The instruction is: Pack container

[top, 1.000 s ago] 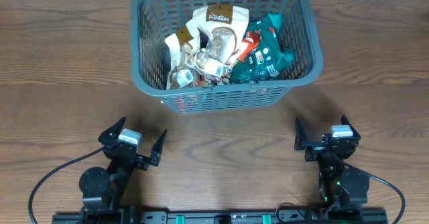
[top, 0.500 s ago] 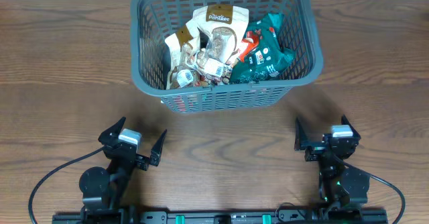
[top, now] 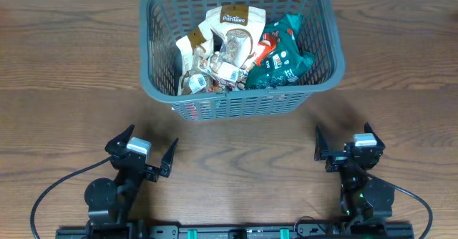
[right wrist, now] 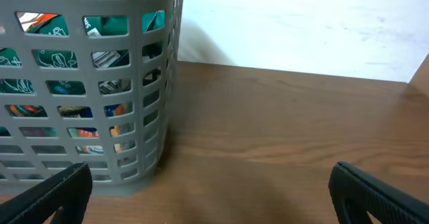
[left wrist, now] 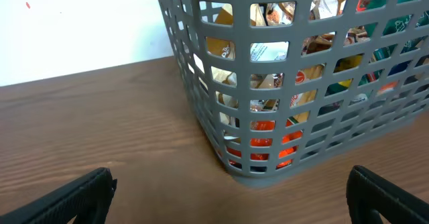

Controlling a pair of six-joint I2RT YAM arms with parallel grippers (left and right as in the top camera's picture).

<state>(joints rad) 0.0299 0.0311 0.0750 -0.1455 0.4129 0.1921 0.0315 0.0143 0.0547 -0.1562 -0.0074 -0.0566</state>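
container point(top: 236, 107) holds packets point(top: 235, 47), none left on bench point(top: 64, 74), packing likely done | left end effector point(top: 152, 134) wide open, empty | right end effector point(top: 342, 129) likewise

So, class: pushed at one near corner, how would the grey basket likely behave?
The basket would probably slide, not tip: it sits wide and flat on the smooth table. A corner push would likely swivel it. The packets inside look light, so it should move easily.
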